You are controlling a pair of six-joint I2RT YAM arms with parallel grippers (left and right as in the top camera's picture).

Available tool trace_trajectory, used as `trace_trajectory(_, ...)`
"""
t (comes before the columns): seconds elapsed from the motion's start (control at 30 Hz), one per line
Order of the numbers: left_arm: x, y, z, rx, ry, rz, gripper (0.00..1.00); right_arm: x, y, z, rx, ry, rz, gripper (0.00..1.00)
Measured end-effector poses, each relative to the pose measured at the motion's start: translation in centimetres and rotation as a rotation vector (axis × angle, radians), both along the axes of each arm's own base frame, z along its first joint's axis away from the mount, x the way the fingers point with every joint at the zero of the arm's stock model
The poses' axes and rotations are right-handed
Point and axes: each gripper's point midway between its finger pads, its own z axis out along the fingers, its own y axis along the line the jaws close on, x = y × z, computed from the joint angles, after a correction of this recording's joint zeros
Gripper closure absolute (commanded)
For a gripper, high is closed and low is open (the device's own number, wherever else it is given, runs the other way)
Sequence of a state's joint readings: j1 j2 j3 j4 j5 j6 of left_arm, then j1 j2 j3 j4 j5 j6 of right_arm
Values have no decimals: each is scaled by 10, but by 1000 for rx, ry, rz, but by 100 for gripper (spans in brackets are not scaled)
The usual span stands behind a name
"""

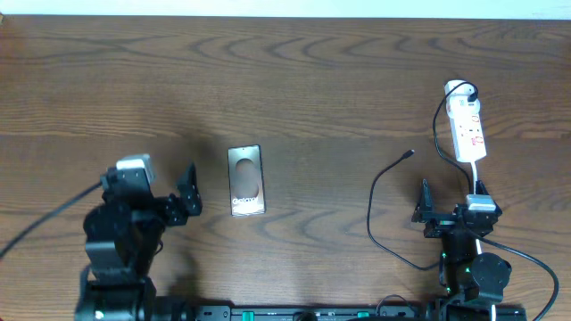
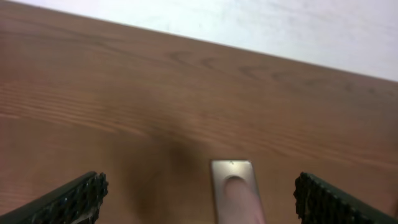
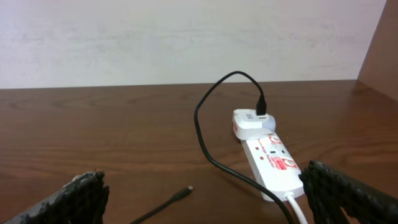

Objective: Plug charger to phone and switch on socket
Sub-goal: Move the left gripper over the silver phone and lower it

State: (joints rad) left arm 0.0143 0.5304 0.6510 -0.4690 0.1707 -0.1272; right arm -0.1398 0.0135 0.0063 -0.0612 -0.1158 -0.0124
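Overhead, the phone (image 1: pixel 245 181) lies flat near the middle of the desk (image 1: pixel 312 71), just beside the left gripper (image 1: pixel 188 193) on the side toward the desk's right edge. That gripper's jaws stand wide apart and empty. The socket (image 1: pixel 466 125) lies close to the desk's right edge, beyond the right gripper (image 1: pixel 452 194), which is also spread wide and holds nothing. The charger (image 1: pixel 372 207) runs from the socket's far end and curves past that gripper, its loose tip on the wood ahead and to its left. Left wrist: the phone's end shows between the spread fingers (image 2: pixel 73 200), nearer the right one, untouched. Right wrist: the socket lies ahead by the right finger (image 3: pixel 348 196), and the charger's tip rests ahead between both fingers, apart from them.
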Motion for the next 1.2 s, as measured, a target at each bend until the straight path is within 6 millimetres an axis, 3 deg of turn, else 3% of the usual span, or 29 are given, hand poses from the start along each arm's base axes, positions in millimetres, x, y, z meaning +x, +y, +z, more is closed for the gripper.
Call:
trace_trajectory(0.27,15,-33,39,-1,134,-124,2,0,0,0,0,-1,0,1)
trace_trajectory(0.47,27,-49,46,66,238,-135,2,0,0,0,0,-1,0,1)
trace_trajectory(0.6,37,-58,33,125,312,-108,2,0,0,0,0,-1,0,1)
trace_trajectory(0.8,48,-77,-3,203,425,-121,2,0,0,0,0,-1,0,1)
trace_trajectory(1.2,63,-83,-55,264,587,-118,2,0,0,0,0,-1,0,1)
